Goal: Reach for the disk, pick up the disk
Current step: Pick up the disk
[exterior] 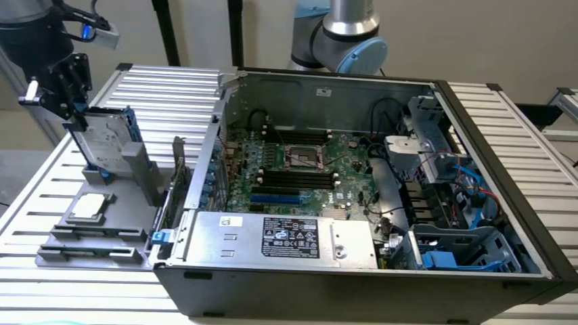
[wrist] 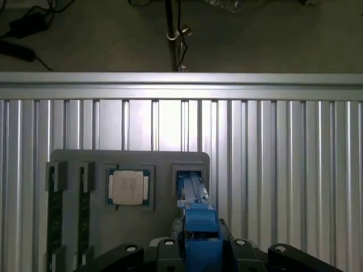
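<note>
Arm stands at the exterior view's left; gripper (exterior: 76, 116) points down, jaws clamped on the disk (exterior: 104, 145) top edge.

disk (exterior: 104, 141) upright, case wall (exterior: 216, 132) close beside

No text can be read anywhere. The power supply (exterior: 216, 238) in the computer case (exterior: 361, 292) carries a black label (exterior: 291, 237) and a small white sticker (exterior: 233, 221), both with print too fine to make out.

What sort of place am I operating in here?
Most likely a computer assembly test bench in a lab: an open PC case with its motherboard exposed sits on a ribbed aluminium table, beside a grey fixture holding the disk upright and a processor chip.
</note>
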Controlling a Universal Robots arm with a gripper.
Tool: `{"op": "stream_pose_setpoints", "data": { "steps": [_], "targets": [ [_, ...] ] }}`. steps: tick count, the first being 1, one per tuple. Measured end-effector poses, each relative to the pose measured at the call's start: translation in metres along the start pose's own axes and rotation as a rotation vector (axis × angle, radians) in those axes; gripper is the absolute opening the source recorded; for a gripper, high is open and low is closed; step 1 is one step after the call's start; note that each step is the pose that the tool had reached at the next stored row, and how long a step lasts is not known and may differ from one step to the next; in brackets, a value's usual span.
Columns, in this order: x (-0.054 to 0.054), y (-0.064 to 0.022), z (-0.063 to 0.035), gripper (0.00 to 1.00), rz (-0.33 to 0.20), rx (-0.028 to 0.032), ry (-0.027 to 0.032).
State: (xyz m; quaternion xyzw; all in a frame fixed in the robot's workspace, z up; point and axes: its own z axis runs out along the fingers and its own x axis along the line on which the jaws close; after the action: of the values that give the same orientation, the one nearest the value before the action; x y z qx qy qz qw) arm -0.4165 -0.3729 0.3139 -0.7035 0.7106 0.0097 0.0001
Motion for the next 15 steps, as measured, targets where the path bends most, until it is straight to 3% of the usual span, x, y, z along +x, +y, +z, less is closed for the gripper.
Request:
{"op": "stream_pose_setpoints", "data": {
  "steps": [10,15],
  "targets": [
    [0.000,-0.0015,-0.0359,0.33,0.000,0.0001,0.0000],
    [-0.001,-0.0043,-0.0584,0.33,0.000,0.0001,0.0000]
  ]
}}
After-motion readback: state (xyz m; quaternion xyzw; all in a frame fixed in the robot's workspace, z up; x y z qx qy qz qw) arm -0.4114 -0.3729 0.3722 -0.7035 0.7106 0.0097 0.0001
